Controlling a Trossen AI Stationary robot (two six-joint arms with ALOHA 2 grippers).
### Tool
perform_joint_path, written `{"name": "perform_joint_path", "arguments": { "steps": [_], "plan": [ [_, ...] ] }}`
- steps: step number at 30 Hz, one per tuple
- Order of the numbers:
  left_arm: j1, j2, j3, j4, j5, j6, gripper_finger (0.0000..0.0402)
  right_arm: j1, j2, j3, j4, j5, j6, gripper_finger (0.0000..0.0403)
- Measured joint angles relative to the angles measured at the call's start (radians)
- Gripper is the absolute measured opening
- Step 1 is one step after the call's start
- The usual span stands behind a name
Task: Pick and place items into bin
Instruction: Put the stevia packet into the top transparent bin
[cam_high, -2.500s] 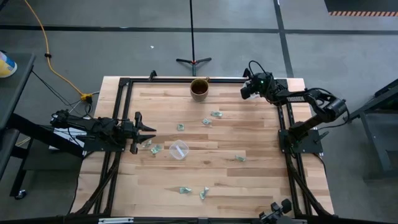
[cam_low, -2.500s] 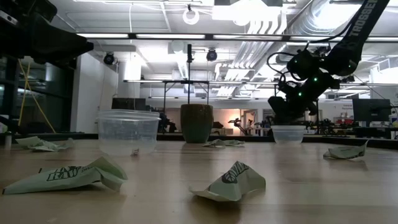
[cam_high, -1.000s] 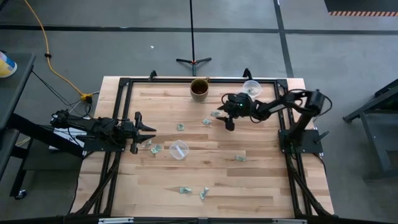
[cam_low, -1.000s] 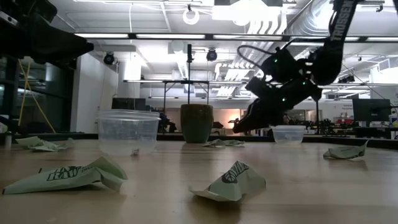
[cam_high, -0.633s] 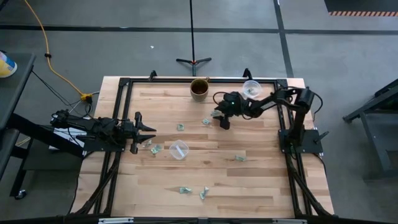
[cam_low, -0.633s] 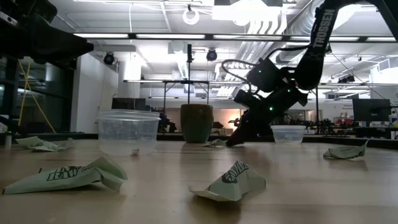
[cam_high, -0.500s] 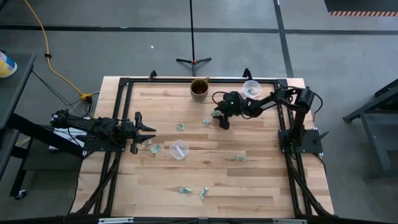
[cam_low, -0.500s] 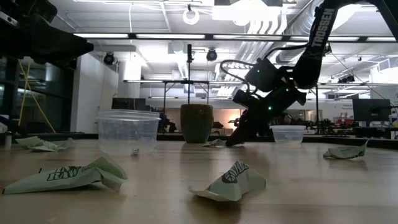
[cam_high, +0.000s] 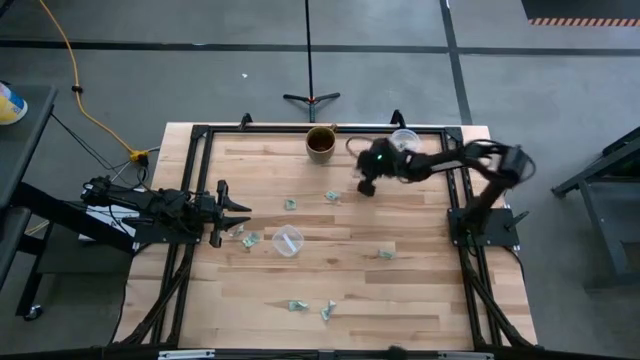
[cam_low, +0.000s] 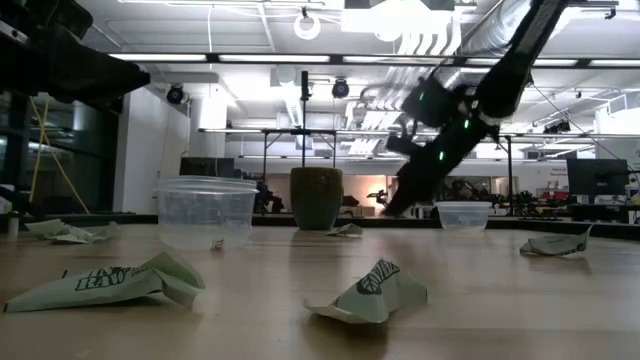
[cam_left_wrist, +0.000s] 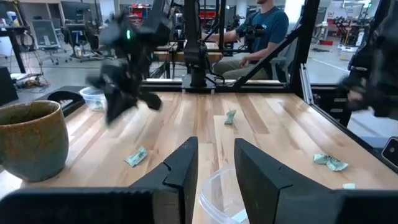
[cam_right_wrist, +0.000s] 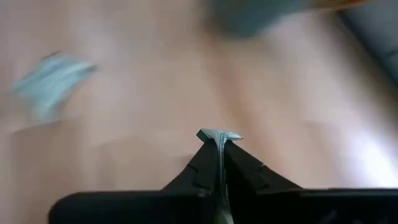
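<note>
Your right claw (cam_right_wrist: 220, 142) is pinching a pale wrapper (cam_right_wrist: 219, 135) by a thin edge, lifted off the table (cam_high: 420, 300). A fast swing could shake it loose short of the clear cup (cam_high: 404, 140) just behind the claw. The left claw (cam_left_wrist: 214, 165) waits slightly spread, the other clear cup (cam_left_wrist: 219, 193) just ahead.

The right gripper (cam_high: 364, 187) hangs above the table's far side, fingers pinched together; the left gripper (cam_high: 240, 212) rests parted at the left edge.
</note>
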Motion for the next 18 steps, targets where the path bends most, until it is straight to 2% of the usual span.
{"name": "perform_joint_path", "arguments": {
  "steps": [4,9,12,16,18],
  "plan": [
    [0.000,0.000,0.000,0.000,0.000,-0.014,0.0140,-0.065,-0.178,0.002,-0.172,0.169,0.002,0.0008],
    [0.000,0.000,0.000,0.000,0.003,-0.014,0.0140,-0.185,-0.323,0.003,-0.327,0.242,0.054,0.0013],
    [0.000,0.000,0.000,0.000,0.003,-0.013,0.0140,-0.265,-0.339,0.001,-0.414,0.222,0.078,0.0005],
    [0.000,0.000,0.000,0.000,0.003,-0.013,0.0140,-0.349,-0.330,0.001,-0.419,0.074,0.082,0.0011],
    [0.000,0.000,0.000,0.000,0.003,-0.013,0.0140,-0.381,-0.325,0.001,-0.427,0.042,0.083,0.0015]
  ]
}}
